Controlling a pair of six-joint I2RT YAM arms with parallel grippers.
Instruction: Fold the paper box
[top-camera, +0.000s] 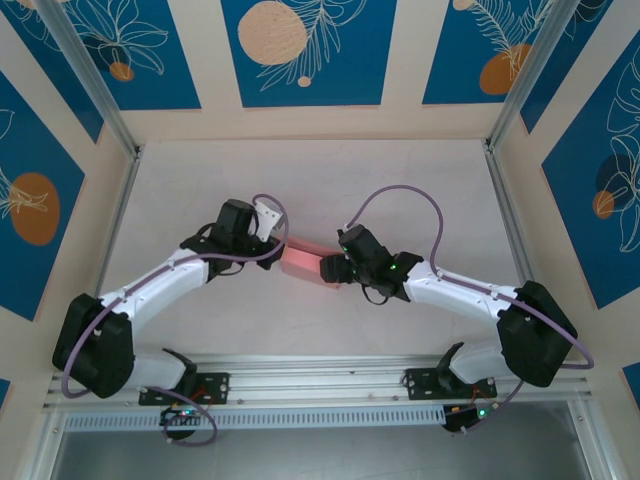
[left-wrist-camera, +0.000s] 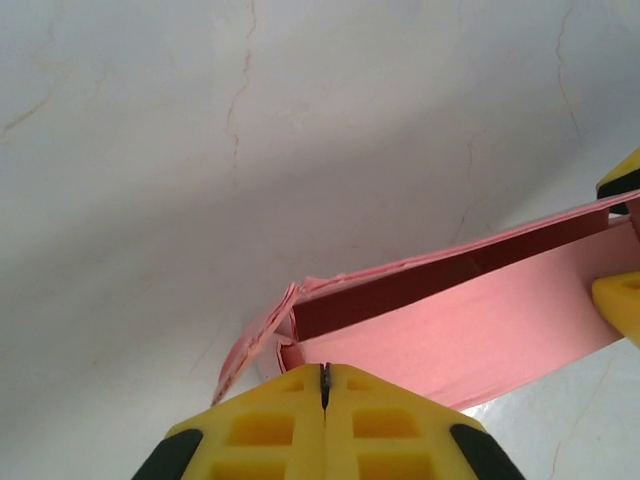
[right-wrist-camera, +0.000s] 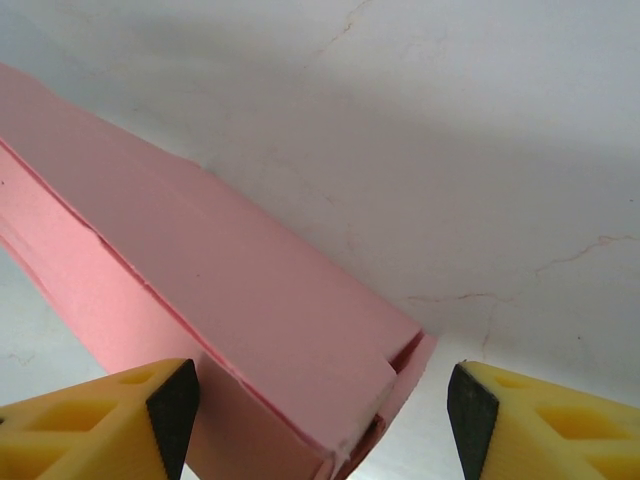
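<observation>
The paper box (top-camera: 303, 264) is near the middle of the white table (top-camera: 400, 180), between the two arms. In the top view it is a small pink, long shape, running from 10 o'clock to 4 o'clock. The left arm comes to its 10 o'clock end and the right arm to its 4 o'clock end.

In the left wrist view, the left gripper (left-wrist-camera: 323, 385) is clenched: its two yellow fingertips press together with only a thin dark line between them. The near end of the box is directly at these tips, and its lower wall goes behind them. I cannot tell if a thin edge of paper is caught in the line. From there the box stretches toward 2 o'clock. Its long side is open and shows a darker inside. A wrinkled flap (left-wrist-camera: 250, 345) hangs out at 9 o'clock from the near end.

The right gripper (right-wrist-camera: 322, 392) is released, its jaws standing wide around the other end of the box. In its own view the pad at 8 o'clock is just beside the pink wall, and the pad at 4 o'clock is apart from it. The end flaps there are not fully closed.
</observation>
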